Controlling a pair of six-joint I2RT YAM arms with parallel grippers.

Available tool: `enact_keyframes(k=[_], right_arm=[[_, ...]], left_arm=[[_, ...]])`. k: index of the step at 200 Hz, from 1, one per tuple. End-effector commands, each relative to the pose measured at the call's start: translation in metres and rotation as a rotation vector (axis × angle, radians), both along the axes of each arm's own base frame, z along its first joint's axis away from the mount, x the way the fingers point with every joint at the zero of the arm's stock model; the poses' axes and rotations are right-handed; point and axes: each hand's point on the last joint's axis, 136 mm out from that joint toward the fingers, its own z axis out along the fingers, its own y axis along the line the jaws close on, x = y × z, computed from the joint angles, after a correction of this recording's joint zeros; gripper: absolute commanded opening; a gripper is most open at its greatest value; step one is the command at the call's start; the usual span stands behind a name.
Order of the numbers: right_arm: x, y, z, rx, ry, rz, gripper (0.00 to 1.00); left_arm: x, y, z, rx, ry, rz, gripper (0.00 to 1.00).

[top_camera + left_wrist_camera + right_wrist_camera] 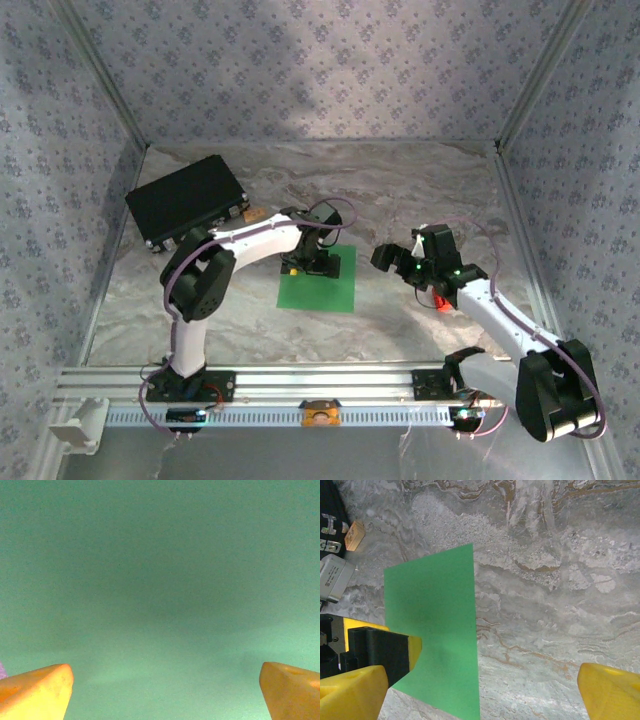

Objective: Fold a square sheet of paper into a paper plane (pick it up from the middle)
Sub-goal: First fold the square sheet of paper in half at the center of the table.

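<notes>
The square sheet of paper point(320, 288) lies flat on the marbled table, bright green and unfolded. My left gripper point(310, 262) hangs low over its far half, jaws wide open. In the left wrist view the green sheet of paper point(160, 595) spreads across the frame between the yellow fingertips point(35, 692). My right gripper point(400, 258) hovers to the right of the sheet, open and holding nothing. Its wrist view shows the sheet of paper point(437, 625) at the left, with the left gripper's black and yellow finger point(382, 650) over it. No paper plane is formed.
A black rectangular case point(188, 200) stands at the back left, with a small wooden block point(252, 213) beside it. A small red block point(438, 303) lies under the right arm. Patterned walls close in the table on three sides.
</notes>
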Motion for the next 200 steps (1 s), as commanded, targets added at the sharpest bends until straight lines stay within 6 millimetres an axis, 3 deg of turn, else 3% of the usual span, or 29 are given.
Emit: enact_keyframes(k=[1, 144, 200], right_arm=[[0.002, -0.004, 0.008, -0.007, -0.004, -0.022, 0.99], [-0.002, -0.003, 0.004, 0.012, -0.013, 0.001, 0.99], [-0.003, -0.004, 0.001, 0.011, -0.01, 0.004, 0.99]], left_arm=[[-0.003, 0.001, -0.003, 0.04, 0.026, -0.019, 0.96], [-0.003, 0.005, -0.018, 0.104, 0.045, -0.014, 0.99], [0.0, 0.005, -0.011, 0.115, 0.036, 0.003, 1.0]])
